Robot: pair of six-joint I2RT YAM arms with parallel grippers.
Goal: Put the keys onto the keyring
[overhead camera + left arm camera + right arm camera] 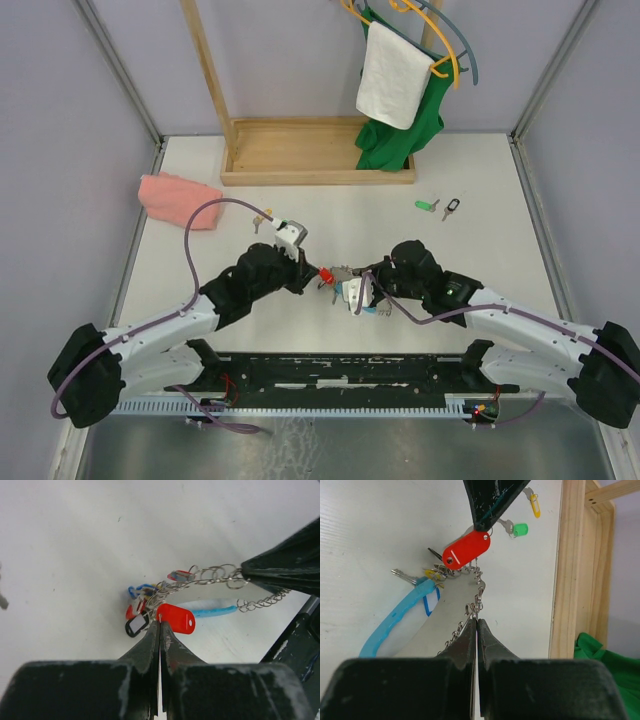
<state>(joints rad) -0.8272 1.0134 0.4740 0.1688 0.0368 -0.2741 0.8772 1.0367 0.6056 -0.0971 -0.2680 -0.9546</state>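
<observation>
My left gripper [317,275] is shut on the end of a red-tagged key [326,274]. In the left wrist view the red tag [177,618] sticks out from the closed tips [160,623], right against the keyring bunch [150,597]. The keyring has a grey chain [212,574], a light-blue plastic piece [212,611] and small coloured tags. My right gripper [362,281] is shut on the chain [477,600] at its closed tips [476,619]. The right wrist view shows the red tag [466,550] under the left gripper's tips, and the light-blue piece [395,625] hanging low left.
Two loose keys lie at the back right, one green-tagged [427,205] and one dark-tagged [453,208]. A yellow-tagged key [262,220] lies near the left wrist. A pink cloth [178,198] is at the left. A wooden rack base [300,150] with a green garment [395,140] stands at the back.
</observation>
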